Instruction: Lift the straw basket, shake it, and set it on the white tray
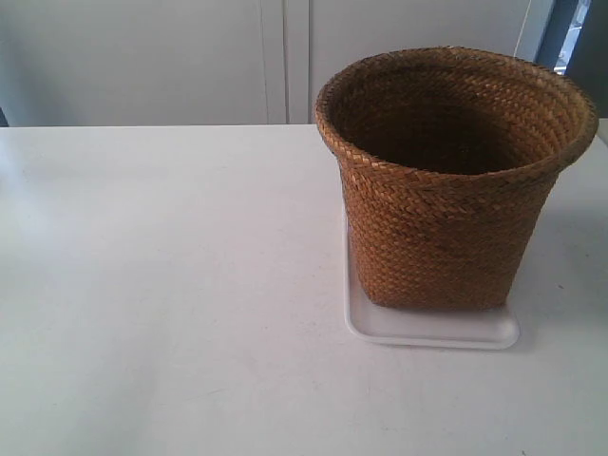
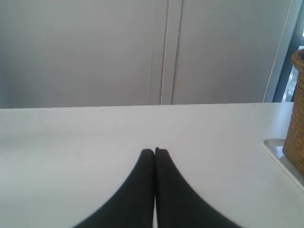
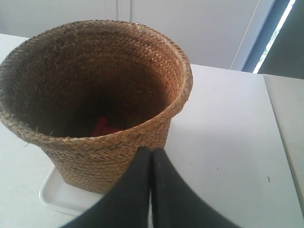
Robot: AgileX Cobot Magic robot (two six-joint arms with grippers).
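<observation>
white table (image 1: 171, 313) carries the straw basket (image 1: 446, 218), which we see upright on the white tray (image 1: 427, 331). we find the left gripper (image 2: 155, 151) and right gripper (image 3: 151, 151) both pressed closed, holding nothing. a red item (image 3: 105, 127) lies inside the basket.

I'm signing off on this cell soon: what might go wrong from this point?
1. The shut right end effector sits close to the basket wall; any forward move might shove it off the tray.
2. The basket is wide at the rim and narrow at the base, so a knock may tip it and spill the red thing inside.
</observation>
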